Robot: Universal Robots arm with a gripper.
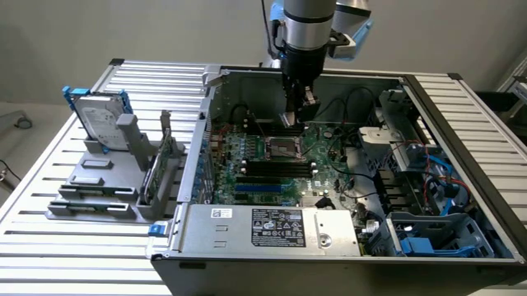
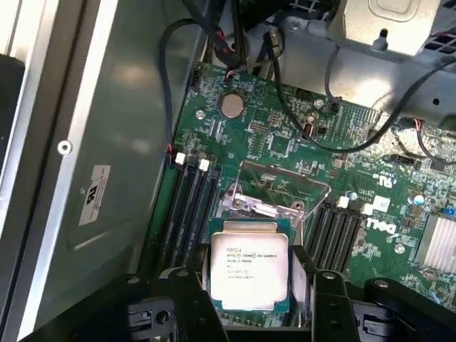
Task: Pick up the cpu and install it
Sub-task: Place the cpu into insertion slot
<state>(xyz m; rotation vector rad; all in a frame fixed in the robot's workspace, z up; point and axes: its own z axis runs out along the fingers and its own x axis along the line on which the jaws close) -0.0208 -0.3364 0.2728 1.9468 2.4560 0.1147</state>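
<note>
The cpu (image 2: 249,267), a small flat square chip with a shiny silver metal top, printed lettering and a thin rim, hangs level in the air just above the green motherboard (image 2: 299,135), lettered side up. The black two-fingered claw (image 2: 260,288) is clenched on it, one finger against each of two opposite edges. That leaves the underside free, and the edge grip likely spares the contact face.

Just beyond the chip is the square processor socket (image 2: 274,189). Its silver metal retention frame looks swung open, so the seat seems ready to take the chip. Rows of long dark memory slots (image 2: 189,206) flank the socket on both sides.

In the exterior view the grey robot arm (image 1: 309,24) reaches straight down into the open grey computer case (image 1: 247,83), a vertical approach that keeps clear of the black cables. The case lies on a slatted aluminium bench (image 1: 49,246). A large silver hard drive in a blue frame (image 1: 103,126) stands well apart at the exterior view's left.
</note>
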